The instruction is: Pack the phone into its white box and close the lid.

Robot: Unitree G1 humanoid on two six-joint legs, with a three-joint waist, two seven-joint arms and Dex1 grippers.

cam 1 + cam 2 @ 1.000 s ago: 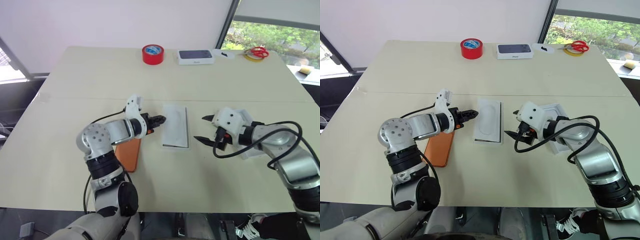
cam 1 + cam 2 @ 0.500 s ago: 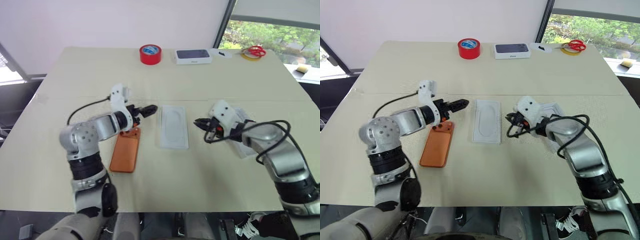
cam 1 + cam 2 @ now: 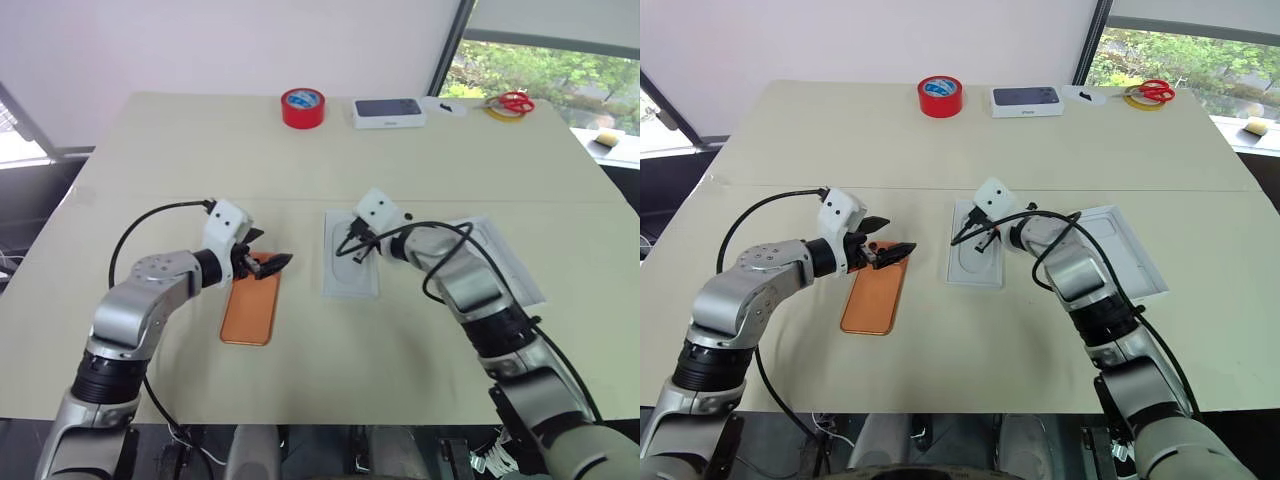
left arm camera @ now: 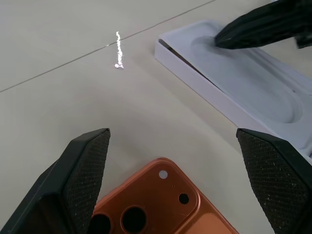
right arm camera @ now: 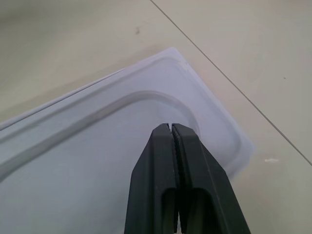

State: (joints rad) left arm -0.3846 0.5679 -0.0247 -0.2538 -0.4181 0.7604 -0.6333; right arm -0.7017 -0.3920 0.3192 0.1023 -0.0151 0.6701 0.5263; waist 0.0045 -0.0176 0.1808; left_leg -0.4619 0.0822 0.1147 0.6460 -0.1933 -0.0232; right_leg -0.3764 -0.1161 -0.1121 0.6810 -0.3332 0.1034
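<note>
The orange phone (image 3: pixel 250 305) lies back up on the table, its camera cluster (image 4: pixel 146 214) at the far end. My left gripper (image 3: pixel 268 262) hovers just over that end, open wide, holding nothing. To the right of the phone lies the open white box, its moulded insert up. My right gripper (image 3: pixel 960 238) is shut, and its tip (image 5: pixel 171 127) is at the recess near the box's far end. The lid lies inner face up farther right.
At the table's far edge stand a red tape roll (image 3: pixel 303 107), a white box with a dark blue top (image 3: pixel 389 112), and red scissors (image 3: pixel 512 102) on a yellow ring. A seam crosses the tabletop (image 3: pixel 150 195) beyond the phone.
My left gripper opened and drew back leftward to the phone's camera end. My right gripper shut and swung left from the lid over the white box.
</note>
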